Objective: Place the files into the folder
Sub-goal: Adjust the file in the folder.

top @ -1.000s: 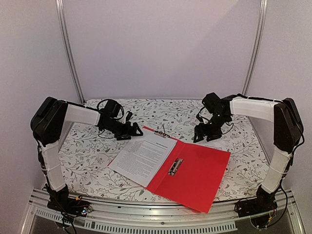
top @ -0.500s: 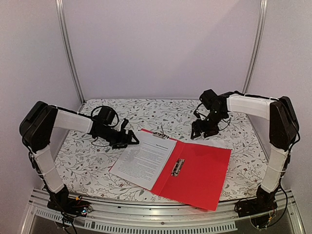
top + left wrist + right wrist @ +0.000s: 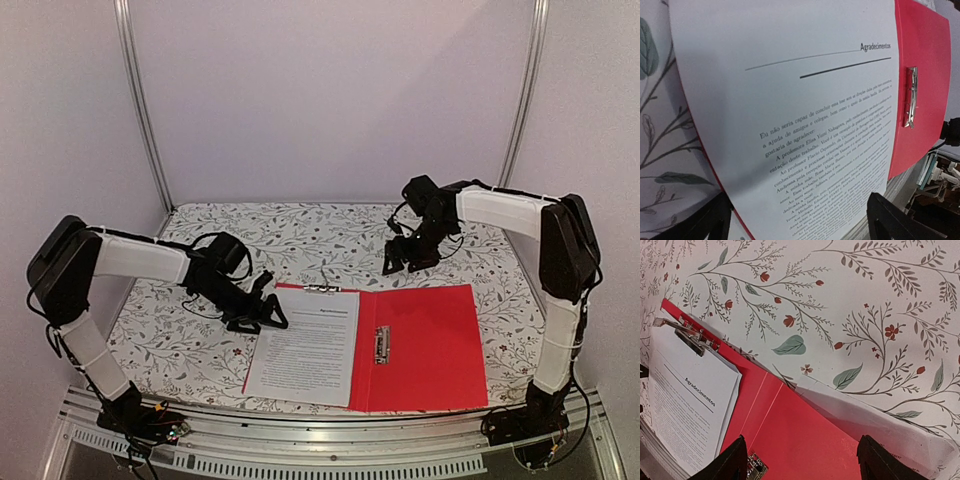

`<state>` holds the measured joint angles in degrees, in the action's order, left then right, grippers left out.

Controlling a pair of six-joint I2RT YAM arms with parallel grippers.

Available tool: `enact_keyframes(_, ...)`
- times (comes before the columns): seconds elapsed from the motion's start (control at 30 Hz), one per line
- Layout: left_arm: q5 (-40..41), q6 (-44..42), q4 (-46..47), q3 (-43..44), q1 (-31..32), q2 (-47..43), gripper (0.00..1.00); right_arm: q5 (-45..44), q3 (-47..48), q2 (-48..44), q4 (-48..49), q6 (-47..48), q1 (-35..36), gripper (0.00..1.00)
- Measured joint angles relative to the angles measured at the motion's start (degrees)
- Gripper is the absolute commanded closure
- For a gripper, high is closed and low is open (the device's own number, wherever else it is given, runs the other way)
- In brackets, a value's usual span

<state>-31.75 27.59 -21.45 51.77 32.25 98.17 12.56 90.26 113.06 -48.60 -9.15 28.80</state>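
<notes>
The left gripper (image 3: 268, 312) sits low over the flowered tablecloth (image 3: 330, 232) with its jaws spread wide and nothing between them. Straight ahead of its fingertips lie the files (image 3: 305, 345), a stack of white printed sheets. In the left wrist view the left gripper (image 3: 800, 227) shows only as two dark fingers (image 3: 890, 220) at the bottom corners, and the near edge of the files (image 3: 790, 100) runs down between them. Whether the fingers touch the paper I cannot tell.

The files rest flat on the left half of the open red folder (image 3: 430, 345), with a small binder clip (image 3: 318, 290) at their far end. Beyond the sheets from this gripper, the bare red half of the folder (image 3: 920, 60) carries a metal clip (image 3: 910, 97) along its fold.

The right gripper (image 3: 400, 262) hangs above the cloth just past the folder's far edge, jaws parted and empty. From the right wrist the right gripper (image 3: 800, 465) looks down on the folder (image 3: 800, 435) directly beneath it, the files (image 3: 685, 405) off to one side, and a white strip (image 3: 865, 420) along the folder's edge
</notes>
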Motion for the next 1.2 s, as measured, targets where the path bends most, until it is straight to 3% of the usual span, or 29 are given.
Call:
enact_keyframes(0.17,1.9,0.0,-4.2,0.0,1.8,-3.0,0.04,0.8,1.7,1.8,0.4,1.0,0.0,0.24)
enact_keyframes(0.33,10.7,-0.2,-5.4,0.5,1.9,-8.1,0.02,2.8,1.6,2.4,1.5,1.2,0.0,0.24)
enact_keyframes(0.5,14.9,-1.1,-2.7,5.0,1.9,-4.6,0.02,4.6,1.0,2.4,3.7,1.2,0.0,0.24)
enact_keyframes(0.87,10.6,-1.7,3.5,12.9,2.1,7.4,0.03,6.3,-1.2,2.4,6.0,0.6,0.0,0.24)
enact_keyframes(1.2,6.3,-2.5,4.6,17.3,3.7,12.1,0.03,6.8,-2.4,2.4,7.5,-0.5,0.0,0.24)
